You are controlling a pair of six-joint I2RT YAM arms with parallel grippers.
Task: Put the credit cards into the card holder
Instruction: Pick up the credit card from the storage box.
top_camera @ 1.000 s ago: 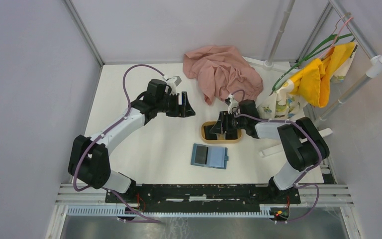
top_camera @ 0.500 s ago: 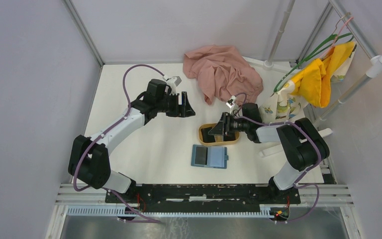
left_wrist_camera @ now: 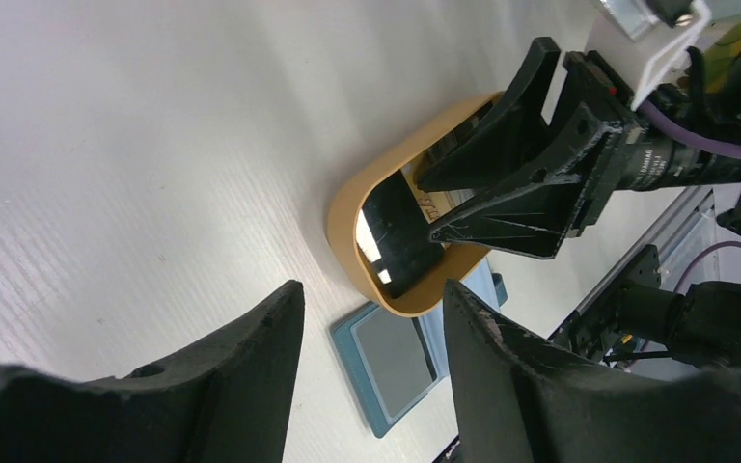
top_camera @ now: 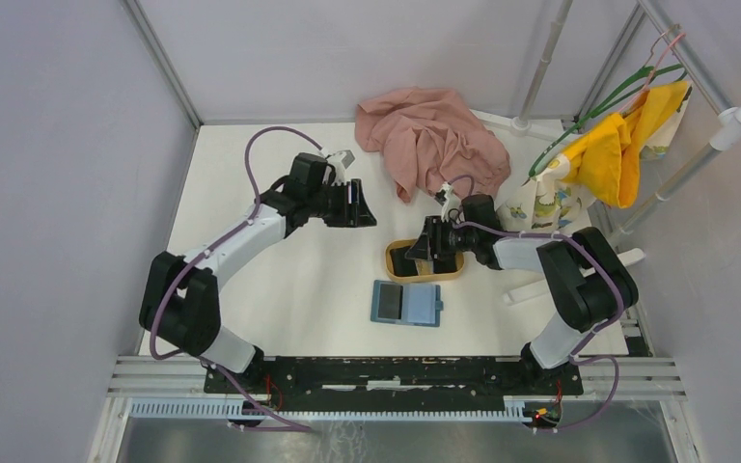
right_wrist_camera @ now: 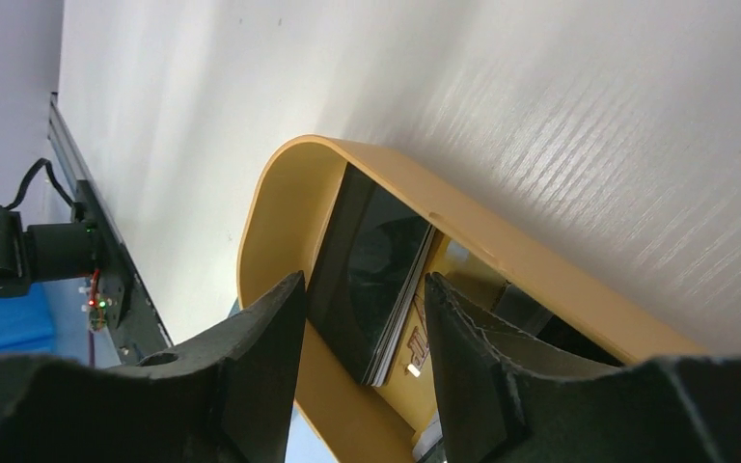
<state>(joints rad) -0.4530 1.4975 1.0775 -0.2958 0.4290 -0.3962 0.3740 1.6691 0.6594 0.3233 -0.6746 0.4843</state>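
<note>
Black right gripper: fingers spread apart, pinching nothing. The tips are lowered at the open top of the tray, and whether they touch anything inside cannot be told.
Credit cards: a thin black stack seen straight between the right gripper's spread fingers. It lies flat inside the tray, at one end.
Tray: tan, oval and wooden. It surrounds the cards and lies directly under the right gripper's tips.
Card holder: teal-blue, flat on the table just beyond the tray, on the side towards the arm bases. It is apart from the right gripper and has a grey panel on its left half.
Left gripper: fingers spread, with nothing between them. It is held above the table well to the left of the right gripper and points towards the tray.
Table: white, under both grippers.
Pink cloth: crumpled, past the right gripper towards the far wall.
Yellow garment: hanging on a rack, off to the right arm's outer side.
</note>
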